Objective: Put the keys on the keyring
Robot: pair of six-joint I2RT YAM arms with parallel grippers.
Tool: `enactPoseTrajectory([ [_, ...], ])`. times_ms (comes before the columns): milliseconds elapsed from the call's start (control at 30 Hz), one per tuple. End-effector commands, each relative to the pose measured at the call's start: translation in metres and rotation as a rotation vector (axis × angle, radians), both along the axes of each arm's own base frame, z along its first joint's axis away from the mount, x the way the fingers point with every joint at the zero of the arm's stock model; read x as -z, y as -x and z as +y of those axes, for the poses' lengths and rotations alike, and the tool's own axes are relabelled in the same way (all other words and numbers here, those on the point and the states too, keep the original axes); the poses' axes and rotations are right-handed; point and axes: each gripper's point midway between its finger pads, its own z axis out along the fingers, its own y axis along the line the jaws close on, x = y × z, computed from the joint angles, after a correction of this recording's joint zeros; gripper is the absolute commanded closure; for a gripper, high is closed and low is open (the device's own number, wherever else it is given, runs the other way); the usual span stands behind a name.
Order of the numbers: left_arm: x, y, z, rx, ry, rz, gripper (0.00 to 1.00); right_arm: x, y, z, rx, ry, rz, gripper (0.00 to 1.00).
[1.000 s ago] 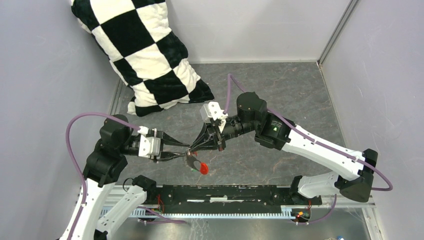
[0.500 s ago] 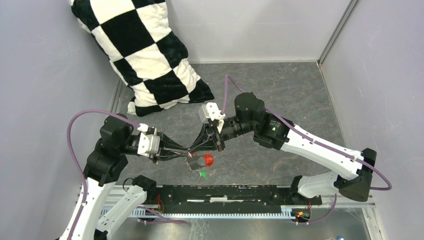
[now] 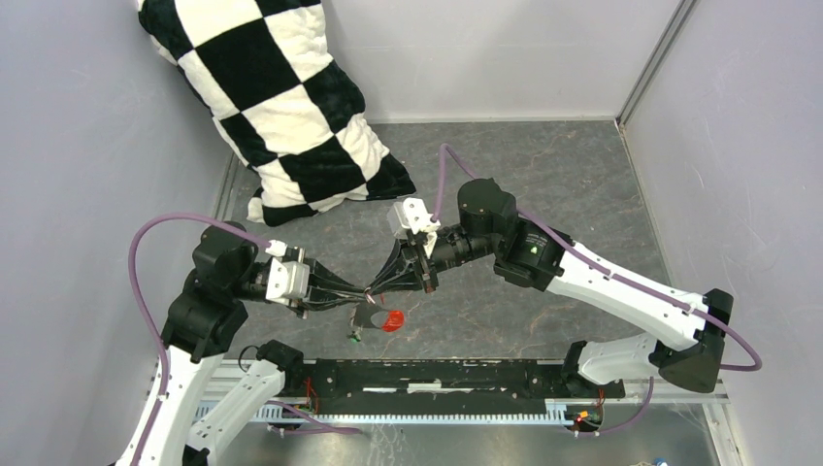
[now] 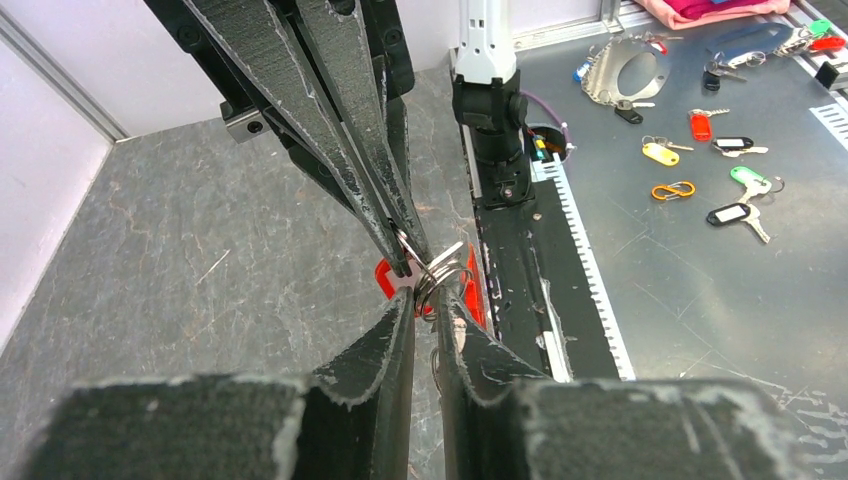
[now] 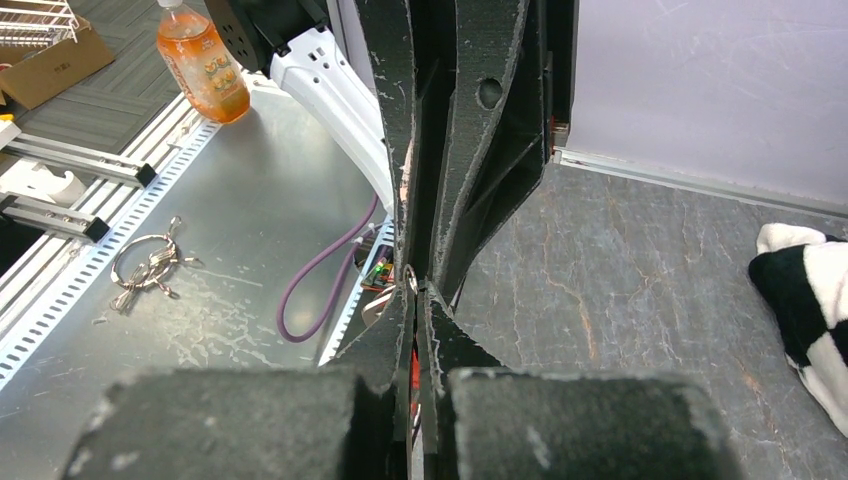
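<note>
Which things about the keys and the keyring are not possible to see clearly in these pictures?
- The keys: too small in the top view; in both wrist views the fingers cover them.
- Whether the left hand clamps the keyring: left wrist view, its own fingertips hide the contact.
- Green tag: top view only, too small for detail.

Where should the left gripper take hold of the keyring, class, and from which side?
Probably on the bare wire of the keyring, coming level from the left. The right gripper pinches its opposite edge, and the red tag and green tag dangle beneath, so stay above them.
</note>
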Motion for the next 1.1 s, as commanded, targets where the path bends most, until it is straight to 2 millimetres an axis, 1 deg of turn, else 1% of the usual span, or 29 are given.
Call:
enactPoseTrajectory([
  [0,-0.007,0.01,0.0,0.032,0.019,0.021,0.8,-0.029,-0.009,-0.006,0.053,-0.083,-0.064,1.0],
  [233,-0.008,0.011,0.001,0.036,0.02,0.022,0.83,-0.032,-0.009,-0.006,0.052,-0.096,-0.066,1.0],
  [433,-0.009,0.009,0.001,0.022,0.019,0.014,0.98,-0.031,-0.009,-0.01,0.054,-0.099,-0.083,1.0],
  [633,-0.01,0.009,0.001,0.018,0.02,0.009,0.98,-0.035,-0.008,-0.018,0.065,-0.118,-0.107,1.0],
  [900,-0.013,0.003,0.0,-0.004,0.016,0.015,0.98,-0.031,-0.004,-0.024,0.057,-0.122,-0.121,1.0],
  [1067,-0.026,-0.007,-0.002,-0.064,0.065,0.044,0.98,-0.03,-0.002,-0.026,0.05,-0.127,-0.139,1.0],
])
